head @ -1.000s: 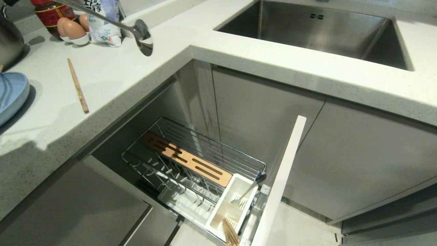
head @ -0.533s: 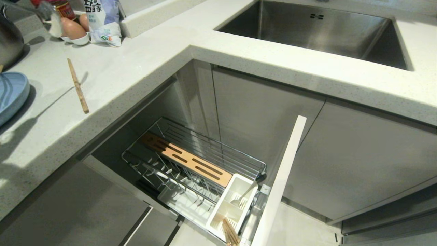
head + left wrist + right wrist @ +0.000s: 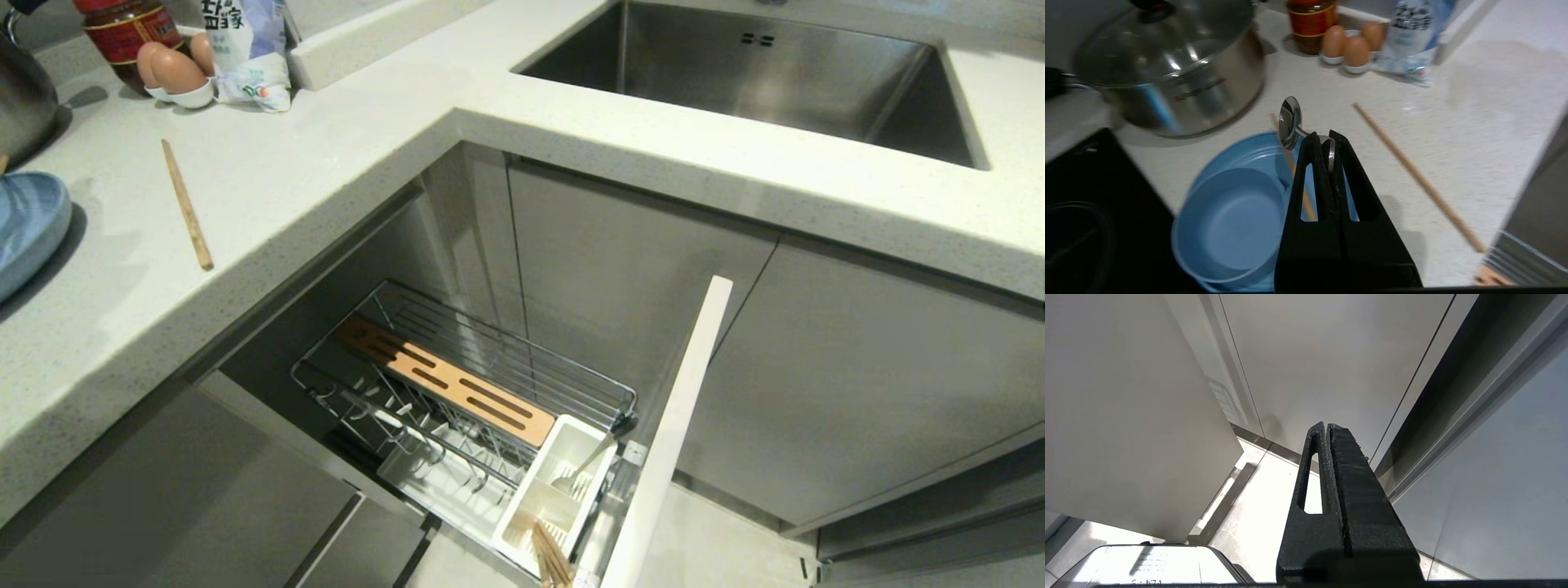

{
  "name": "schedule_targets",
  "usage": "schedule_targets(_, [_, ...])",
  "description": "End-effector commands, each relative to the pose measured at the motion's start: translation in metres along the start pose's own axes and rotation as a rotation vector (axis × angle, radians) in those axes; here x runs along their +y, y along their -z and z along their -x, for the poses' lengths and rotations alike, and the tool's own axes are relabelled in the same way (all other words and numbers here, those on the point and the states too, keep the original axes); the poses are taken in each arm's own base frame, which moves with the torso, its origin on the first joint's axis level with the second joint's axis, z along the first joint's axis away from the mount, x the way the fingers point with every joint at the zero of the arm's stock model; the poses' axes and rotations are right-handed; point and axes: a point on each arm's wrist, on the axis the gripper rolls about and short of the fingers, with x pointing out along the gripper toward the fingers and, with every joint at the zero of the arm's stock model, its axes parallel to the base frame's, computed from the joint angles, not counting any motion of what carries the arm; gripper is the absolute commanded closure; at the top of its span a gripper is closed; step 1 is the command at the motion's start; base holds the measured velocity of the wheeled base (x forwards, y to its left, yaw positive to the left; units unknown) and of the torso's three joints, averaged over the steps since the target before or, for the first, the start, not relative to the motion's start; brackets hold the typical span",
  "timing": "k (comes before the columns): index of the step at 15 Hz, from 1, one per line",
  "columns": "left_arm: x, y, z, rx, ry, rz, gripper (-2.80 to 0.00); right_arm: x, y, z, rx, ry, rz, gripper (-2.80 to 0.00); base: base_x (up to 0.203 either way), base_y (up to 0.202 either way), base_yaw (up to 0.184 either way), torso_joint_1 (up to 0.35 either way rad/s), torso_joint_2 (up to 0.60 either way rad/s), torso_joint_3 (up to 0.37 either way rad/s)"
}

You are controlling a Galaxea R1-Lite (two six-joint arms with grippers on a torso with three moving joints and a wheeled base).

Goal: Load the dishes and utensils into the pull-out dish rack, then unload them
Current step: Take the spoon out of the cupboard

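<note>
Left gripper (image 3: 1326,141) clamped on spoon (image 3: 1290,121) by handle, bowl end jutting past fingertips, above light-blue plate (image 3: 1257,153) on countertop (image 3: 326,163). Light-blue bowl (image 3: 1231,222) sits on plate. One chopstick (image 3: 187,205) flat on counter near edge; another lies across plate. Dish rack (image 3: 457,400) pulled out below counter, caddy (image 3: 551,490) holding fork and chopsticks. Right gripper (image 3: 1327,428) pressed closed, empty, low beside cabinet fronts. Steel pot (image 3: 1167,69) near plate.
</note>
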Motion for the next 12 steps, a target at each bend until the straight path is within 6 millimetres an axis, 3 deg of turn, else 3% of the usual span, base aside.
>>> schedule_targets(1, [0.001,0.009,0.0,-0.014,-0.054,-0.046,0.0,0.0,0.0,0.0,0.0,0.0,0.0,0.0,0.0,0.0,0.0,0.0,0.0,0.0])
schedule_targets(5, [0.002,0.023,0.003,-0.097,-0.076,-0.138,0.0,0.0,0.0,0.0,0.0,0.0,0.0,0.0,0.0,0.0,0.0,0.0,0.0,0.0])
schedule_targets(12, [-0.004,0.068,-0.002,-0.223,-0.069,-0.195,0.0,0.0,0.0,0.0,0.0,0.0,0.0,0.0,0.0,0.0,0.0,0.0,0.0,0.0])
